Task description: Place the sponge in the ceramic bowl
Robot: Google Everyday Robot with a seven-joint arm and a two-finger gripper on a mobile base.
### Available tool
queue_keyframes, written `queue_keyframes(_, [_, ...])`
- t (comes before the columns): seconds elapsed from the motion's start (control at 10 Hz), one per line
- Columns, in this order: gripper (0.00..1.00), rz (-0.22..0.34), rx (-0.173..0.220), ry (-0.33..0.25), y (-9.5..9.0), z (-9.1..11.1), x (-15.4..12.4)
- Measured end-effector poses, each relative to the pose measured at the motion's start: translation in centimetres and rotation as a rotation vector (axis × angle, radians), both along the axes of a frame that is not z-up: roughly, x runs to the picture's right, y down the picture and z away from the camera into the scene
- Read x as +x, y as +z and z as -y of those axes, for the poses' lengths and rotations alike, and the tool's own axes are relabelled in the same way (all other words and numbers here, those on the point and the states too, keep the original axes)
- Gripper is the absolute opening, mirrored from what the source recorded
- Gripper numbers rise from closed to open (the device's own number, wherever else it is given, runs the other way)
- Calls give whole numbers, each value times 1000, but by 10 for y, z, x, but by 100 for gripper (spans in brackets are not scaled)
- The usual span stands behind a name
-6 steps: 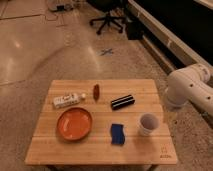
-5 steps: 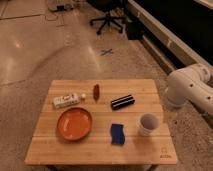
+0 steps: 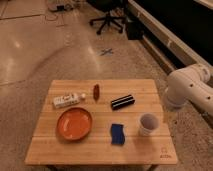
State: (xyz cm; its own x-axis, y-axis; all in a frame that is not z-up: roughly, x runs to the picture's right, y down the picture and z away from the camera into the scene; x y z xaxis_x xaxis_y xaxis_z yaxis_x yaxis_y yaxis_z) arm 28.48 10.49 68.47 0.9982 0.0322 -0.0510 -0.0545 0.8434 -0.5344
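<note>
The dark-blue sponge (image 3: 117, 134) lies flat on the wooden table (image 3: 102, 150), near its front middle. Just left of it sits the orange ceramic bowl (image 3: 74, 123), wide, shallow and with nothing in it. A white arm segment (image 3: 189, 89) reaches in from the right edge, beside the table's right side. The gripper itself is out of view, so it is not near the sponge or the bowl in this frame.
A white cup (image 3: 148, 124) stands right of the sponge. A black ridged bar (image 3: 122, 102) lies behind it, a small reddish-brown oblong item (image 3: 96, 91) and a white bottle on its side (image 3: 68, 100) lie at the back left. An office chair (image 3: 107, 20) stands far behind.
</note>
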Motion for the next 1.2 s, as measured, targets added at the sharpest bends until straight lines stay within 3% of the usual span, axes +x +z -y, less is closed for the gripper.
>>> queue_keyframes(1.0, [65, 0, 1, -5, 0, 1, 0])
queue_keyframes(1.2, [65, 47, 14, -76, 3, 13, -30])
